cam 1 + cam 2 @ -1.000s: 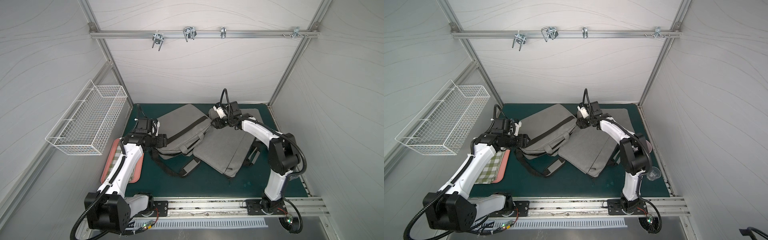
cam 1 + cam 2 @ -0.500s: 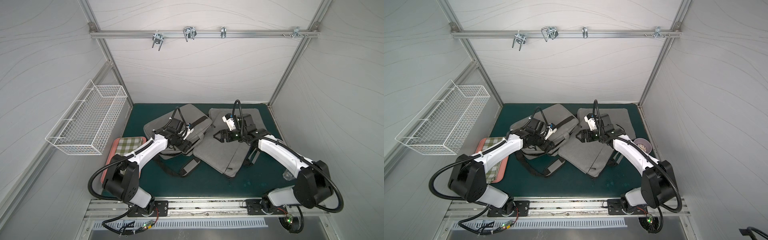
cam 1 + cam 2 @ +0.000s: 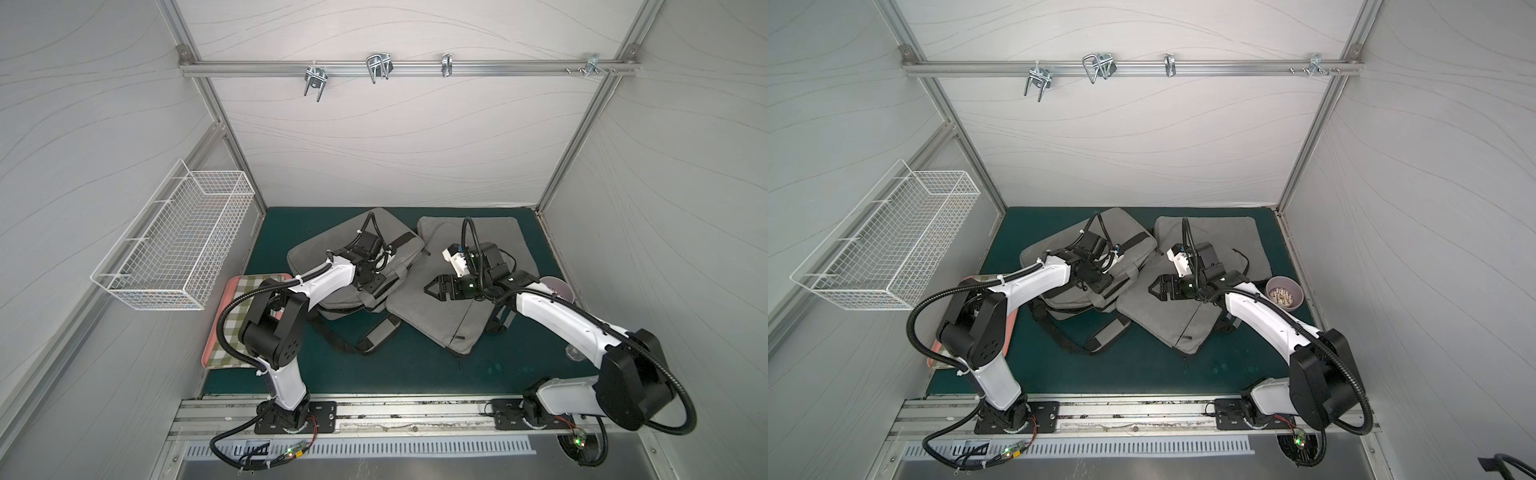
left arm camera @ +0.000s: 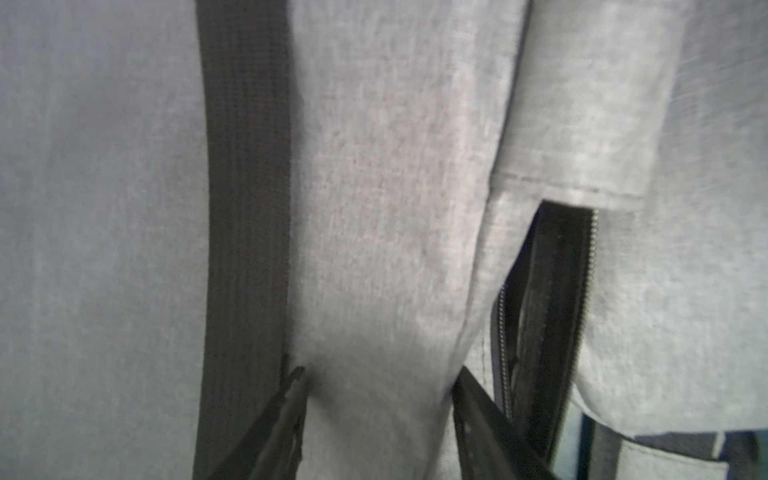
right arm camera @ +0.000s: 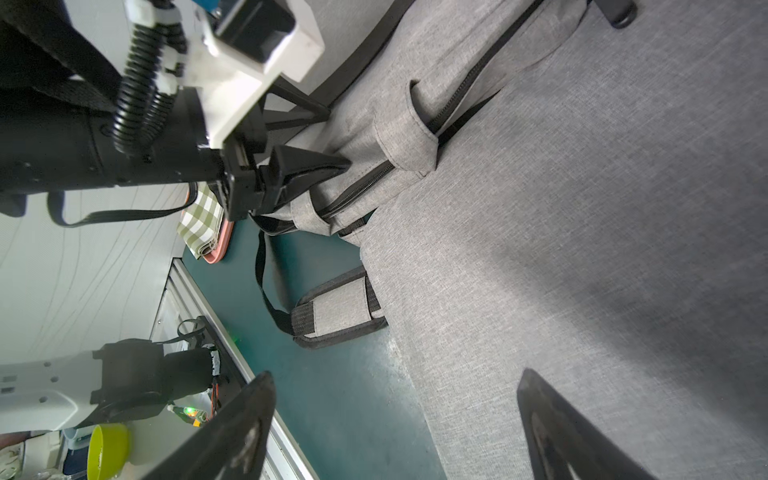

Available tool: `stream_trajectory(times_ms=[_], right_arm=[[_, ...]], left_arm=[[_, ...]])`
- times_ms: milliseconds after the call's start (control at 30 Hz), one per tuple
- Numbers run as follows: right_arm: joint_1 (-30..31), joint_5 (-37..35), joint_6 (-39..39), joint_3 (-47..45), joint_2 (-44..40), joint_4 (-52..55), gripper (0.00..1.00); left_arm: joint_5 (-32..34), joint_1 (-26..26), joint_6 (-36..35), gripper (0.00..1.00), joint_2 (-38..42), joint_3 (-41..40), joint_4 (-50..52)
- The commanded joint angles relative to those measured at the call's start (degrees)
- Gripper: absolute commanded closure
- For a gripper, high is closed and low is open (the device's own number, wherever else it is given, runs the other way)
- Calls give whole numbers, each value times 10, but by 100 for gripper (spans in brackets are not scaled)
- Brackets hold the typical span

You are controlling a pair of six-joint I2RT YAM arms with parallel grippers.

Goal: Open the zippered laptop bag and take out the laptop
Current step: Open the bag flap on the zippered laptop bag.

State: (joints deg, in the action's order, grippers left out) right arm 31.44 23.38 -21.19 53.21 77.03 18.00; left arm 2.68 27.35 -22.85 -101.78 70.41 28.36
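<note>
The grey zippered laptop bag [image 3: 316,257] [image 3: 1050,257] lies at the back left of the green mat, its black shoulder strap [image 3: 376,334] trailing toward the front. My left gripper [image 3: 376,286] [image 3: 1100,286] sits on the bag's near edge by the handles. In the left wrist view its jaws [image 4: 380,372] are closing around a ridge of grey fabric [image 4: 374,166], beside a zip gap [image 4: 544,291] showing dark lining. The right wrist view shows that left gripper [image 5: 338,137] on the bag [image 5: 374,104]. My right gripper [image 3: 428,288] [image 5: 397,374] hangs open over the edge of a grey sleeve [image 3: 440,320] [image 5: 582,249]. The laptop is hidden.
A flat grey pad [image 3: 498,232] lies under the sleeve at the back right. A small bowl [image 3: 1284,294] stands by the right wall. A pink tray with a checked cloth [image 3: 237,299] sits at the left edge. A wire basket [image 3: 174,245] hangs on the left wall.
My left arm swung from the bag's left end across to its near edge, and its jaws narrowed onto the fabric. My right arm pulled back from the bag's far corner over the sleeve and opened wider.
</note>
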Motion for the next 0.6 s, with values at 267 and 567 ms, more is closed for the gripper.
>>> stream_trajectory(times_ms=[267,567], right_arm=[[5,2,-5,-13,-10,-8,10],[6,5,-11,-23,-9,-19,10]], left_arm=[[-24,20,-7,75,-21,23,0],[18,21,-9,100,-40,69,63]])
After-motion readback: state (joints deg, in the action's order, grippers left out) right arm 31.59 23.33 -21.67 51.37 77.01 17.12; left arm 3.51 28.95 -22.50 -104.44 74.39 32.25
